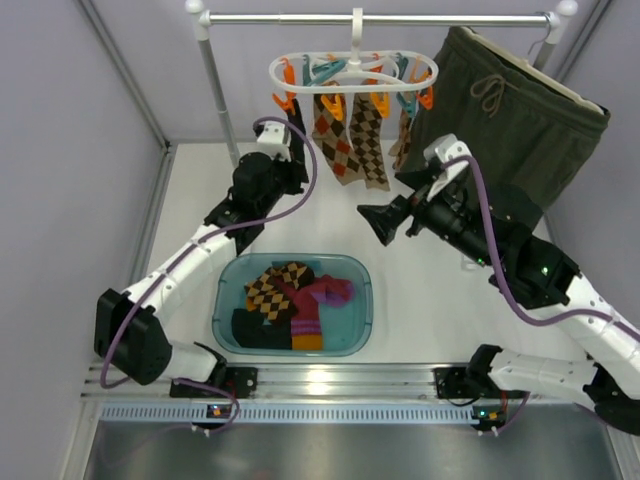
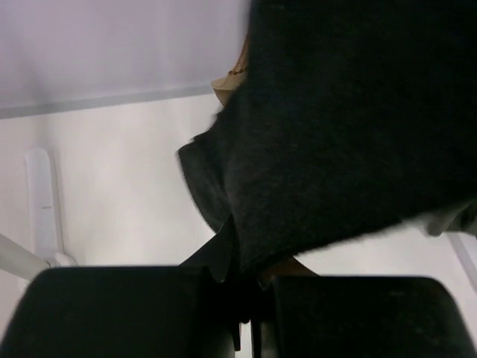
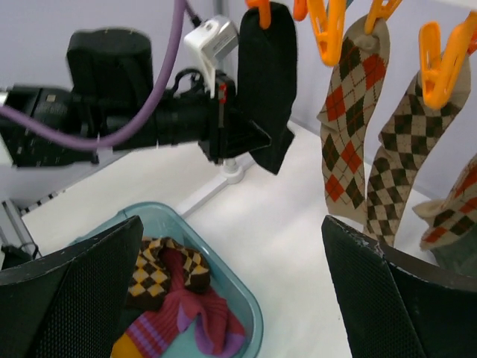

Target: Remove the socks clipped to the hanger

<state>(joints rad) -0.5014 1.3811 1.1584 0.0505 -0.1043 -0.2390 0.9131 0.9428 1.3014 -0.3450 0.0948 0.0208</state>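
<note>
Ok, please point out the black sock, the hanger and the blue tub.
black sock (image 3: 267, 82), right wrist view, its middle.
hanger (image 1: 357, 54), top external view, where hook meets ring.
blue tub (image 1: 347, 325), top external view, bare floor by its right wall.

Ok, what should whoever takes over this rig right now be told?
Left claw: shut on the black sock, which hangs from an orange peg on the hanger.
Right claw: open, holding nothing, facing the argyle socks.
Done: loose socks lie in the teal tub.
To do: unclip the black sock, then at least three argyle socks.
</note>
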